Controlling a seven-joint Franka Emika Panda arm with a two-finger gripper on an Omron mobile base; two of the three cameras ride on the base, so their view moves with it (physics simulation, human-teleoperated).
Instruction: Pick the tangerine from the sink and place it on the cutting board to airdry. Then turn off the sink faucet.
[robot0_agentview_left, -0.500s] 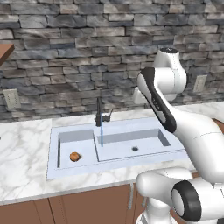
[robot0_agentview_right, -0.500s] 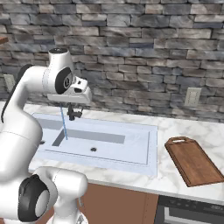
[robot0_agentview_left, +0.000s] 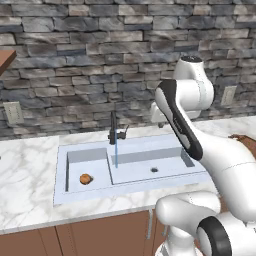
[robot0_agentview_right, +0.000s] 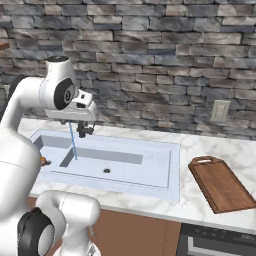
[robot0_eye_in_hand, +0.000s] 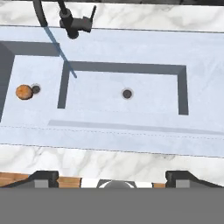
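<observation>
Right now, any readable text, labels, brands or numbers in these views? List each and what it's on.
None readable.
No print on the pale blue-grey double-basin sink, the thin black upright faucet, the dark reddish-brown wooden cutting board, the small orange-brown tangerine, the white wall outlet plates or the grey stone wall.

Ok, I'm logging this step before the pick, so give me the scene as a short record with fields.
tangerine: in the smaller bowl of the sink, beside its drain hole
sink faucet: running, thin blue stream falling into the larger bowl
cutting board: on the counter right of the sink, nothing on it
gripper: high above the sink, fingers apart, holding nothing
task stage: tangerine not yet picked
</observation>
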